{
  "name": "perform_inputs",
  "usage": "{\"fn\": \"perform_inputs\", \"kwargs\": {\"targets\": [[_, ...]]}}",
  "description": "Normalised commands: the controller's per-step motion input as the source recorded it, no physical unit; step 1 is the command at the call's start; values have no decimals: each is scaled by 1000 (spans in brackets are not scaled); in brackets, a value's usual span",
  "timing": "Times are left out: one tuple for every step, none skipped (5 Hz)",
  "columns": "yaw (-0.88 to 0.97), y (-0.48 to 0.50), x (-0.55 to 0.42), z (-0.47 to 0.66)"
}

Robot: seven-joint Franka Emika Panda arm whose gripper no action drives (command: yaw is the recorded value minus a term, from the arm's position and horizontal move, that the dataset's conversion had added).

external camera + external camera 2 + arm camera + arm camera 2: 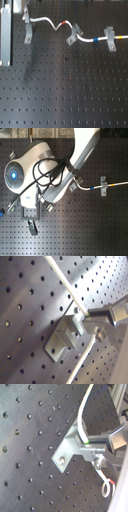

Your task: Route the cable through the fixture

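We see the white cable (pixel 50 21) lying along the far edge of the perforated desk (pixel 65 90) in the first exterior view, running from about nine o'clock to three o'clock past three grey fixture clips: above the left clip (pixel 28 35), and through the middle clip (pixel 73 36) and the right clip (pixel 109 39). It loops upward between the left and middle clips, where a red band (pixel 63 23) marks it.

In the first wrist view the pincer (pixel 80 320) sits right at a clip (pixel 62 338), its fingers (pixel 107 312) together on the cable, which crosses the clip's top slot. The second wrist view shows the same pinch (pixel 89 441), the cable's long axis passing over the bracket (pixel 70 449).

We judge the coming move turns on pressing the cable down toward six o'clock into this slot.
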Motion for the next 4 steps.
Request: {"fn": "perform_inputs", "kwargs": {"targets": [[166,-390,-392,47],[0,-71,-90,59],[29,164,-341,256],[0,18,-236,209]]}}
